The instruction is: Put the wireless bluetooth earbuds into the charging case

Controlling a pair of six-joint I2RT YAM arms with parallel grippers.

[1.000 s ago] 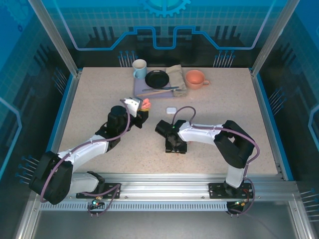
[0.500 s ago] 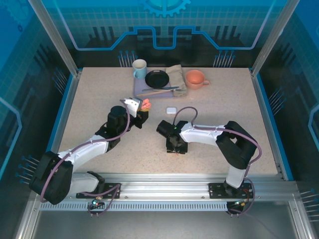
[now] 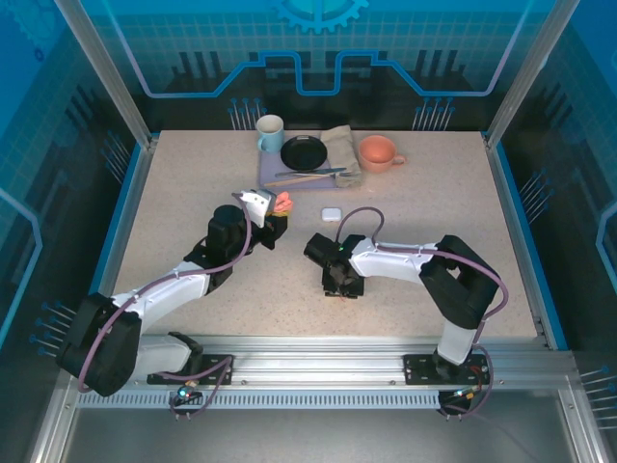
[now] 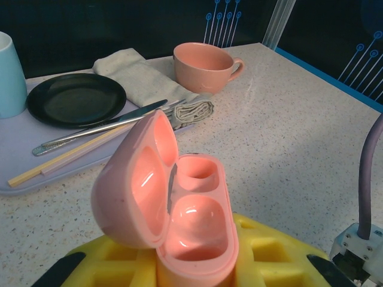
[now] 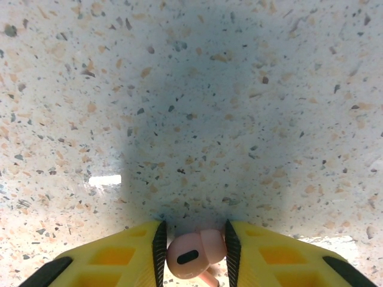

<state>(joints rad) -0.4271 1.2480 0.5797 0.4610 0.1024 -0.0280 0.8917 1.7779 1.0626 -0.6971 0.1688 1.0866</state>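
— Speckled pale surface [image 3: 183, 203] under blue-lit panels. What do we have along the back?

— We count a pale blue mug [image 3: 270, 133], a black plate [image 3: 305, 151], a folded cloth [image 3: 339, 145] and a salmon mug [image 3: 378, 152]. A knife [image 4: 102, 127] and chopsticks [image 4: 66, 158] lie on a lilac mat [image 3: 268, 174].

— And our left tool [image 3: 278, 214]?

— We see it pressed tight on the salmon-pink charging case [image 4: 191, 221], left of centre. The case is held up with its lid swung open and both wells facing up.

— Where is the earbud?

— We find one salmon-pink earbud [image 5: 192, 256] lying on the surface near the middle. It is between the yellow fingers of the right tool [image 5: 194, 230], which points straight down. The black pads [image 5: 160, 245] stand right beside it on either side. Whether they pinch it yet, we cannot tell.

— Anything else near us?

— We spot a small white rounded box [image 3: 332, 214] on the surface, just beyond the right tool.
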